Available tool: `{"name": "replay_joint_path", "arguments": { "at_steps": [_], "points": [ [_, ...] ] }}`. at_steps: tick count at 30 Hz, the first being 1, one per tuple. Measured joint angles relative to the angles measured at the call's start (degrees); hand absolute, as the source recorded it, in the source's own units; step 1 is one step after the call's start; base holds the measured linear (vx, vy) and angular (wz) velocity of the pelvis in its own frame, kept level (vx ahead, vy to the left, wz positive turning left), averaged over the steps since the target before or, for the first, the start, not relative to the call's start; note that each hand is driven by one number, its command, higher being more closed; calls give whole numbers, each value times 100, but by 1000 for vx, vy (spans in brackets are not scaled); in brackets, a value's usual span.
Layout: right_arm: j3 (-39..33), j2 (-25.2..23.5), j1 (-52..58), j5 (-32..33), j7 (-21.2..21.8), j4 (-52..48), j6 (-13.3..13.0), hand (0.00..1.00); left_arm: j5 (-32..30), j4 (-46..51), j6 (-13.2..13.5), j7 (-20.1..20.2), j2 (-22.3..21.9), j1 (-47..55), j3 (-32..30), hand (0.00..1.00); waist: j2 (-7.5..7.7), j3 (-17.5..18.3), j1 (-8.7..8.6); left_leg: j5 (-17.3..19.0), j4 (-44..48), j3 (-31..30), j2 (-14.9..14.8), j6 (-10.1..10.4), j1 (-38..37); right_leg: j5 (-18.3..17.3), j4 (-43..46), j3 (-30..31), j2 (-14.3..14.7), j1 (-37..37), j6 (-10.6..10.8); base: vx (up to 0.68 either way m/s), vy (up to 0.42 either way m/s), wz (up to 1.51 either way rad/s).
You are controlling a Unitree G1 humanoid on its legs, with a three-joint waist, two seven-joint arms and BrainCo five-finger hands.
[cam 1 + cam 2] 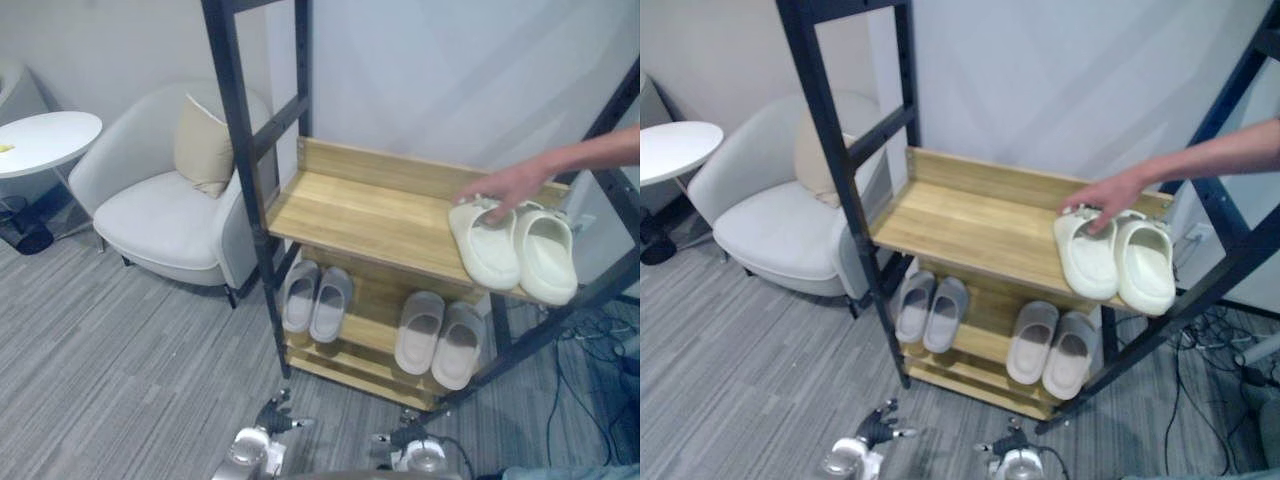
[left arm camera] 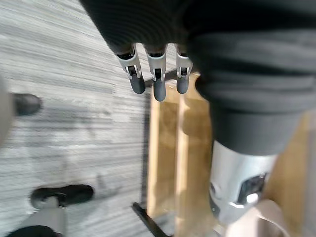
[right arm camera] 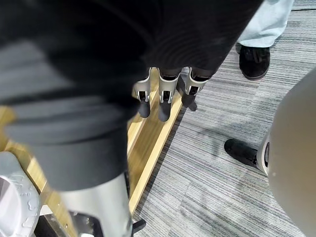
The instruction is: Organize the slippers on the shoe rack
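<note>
Cream slippers (image 1: 512, 245) sit paired at the right end of the shoe rack's (image 1: 350, 215) upper shelf, with a person's hand (image 1: 510, 185) on the left one. Two grey slipper pairs (image 1: 316, 298) (image 1: 440, 335) are on the lower shelf. Left hand (image 2: 157, 81) and right hand (image 3: 165, 98) hang low by the rack's base. Their fingers look straight and probably relaxed, holding nothing.

Two cream slippers (image 1: 487, 252), four grey slippers (image 1: 418, 332)
</note>
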State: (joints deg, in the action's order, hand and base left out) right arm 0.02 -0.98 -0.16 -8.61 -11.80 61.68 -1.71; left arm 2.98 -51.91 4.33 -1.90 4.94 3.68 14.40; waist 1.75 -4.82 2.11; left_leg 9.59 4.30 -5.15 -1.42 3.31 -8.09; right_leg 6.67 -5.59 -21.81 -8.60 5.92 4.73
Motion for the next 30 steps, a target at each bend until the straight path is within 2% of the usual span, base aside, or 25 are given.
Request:
{"name": "replay_joint_path", "arguments": {
  "at_steps": [7, 12, 26, 30],
  "points": [
    [-207, 47, -7, -16, 56, 1, -3, 0, -180, -217, 31, -194, -122, -21, -663, 0, -47, -26, 0, 61, -2, 136, -10, -26, -13, -13, 28, 119, 21, -72, 20, 48, 33, -8],
    [-214, 111, -16, -17, 58, 2, -4, 0, -349, -325, 32, -295, -155, -27, -892, 0, -75, -44, -3, 117, -1, 185, -24, -24, -40, -14, 22, 179, 42, -90, 20, 30, 24, -9],
    [-210, 162, -37, -28, 66, 12, -56, 0, -422, -383, 40, -408, -184, -82, -892, 0, -143, -76, -20, 208, 63, 331, -42, -44, -88, -11, -2, 313, 73, -101, 25, -4, 5, -5],
    [-202, 177, -36, -28, 68, 12, -57, 0, -396, -254, 41, -403, -187, -52, -730, 0, -150, -81, -25, 209, 58, 340, -45, -42, -87, -11, -2, 319, 76, -108, 25, 0, 0, 0]
  ]
}}
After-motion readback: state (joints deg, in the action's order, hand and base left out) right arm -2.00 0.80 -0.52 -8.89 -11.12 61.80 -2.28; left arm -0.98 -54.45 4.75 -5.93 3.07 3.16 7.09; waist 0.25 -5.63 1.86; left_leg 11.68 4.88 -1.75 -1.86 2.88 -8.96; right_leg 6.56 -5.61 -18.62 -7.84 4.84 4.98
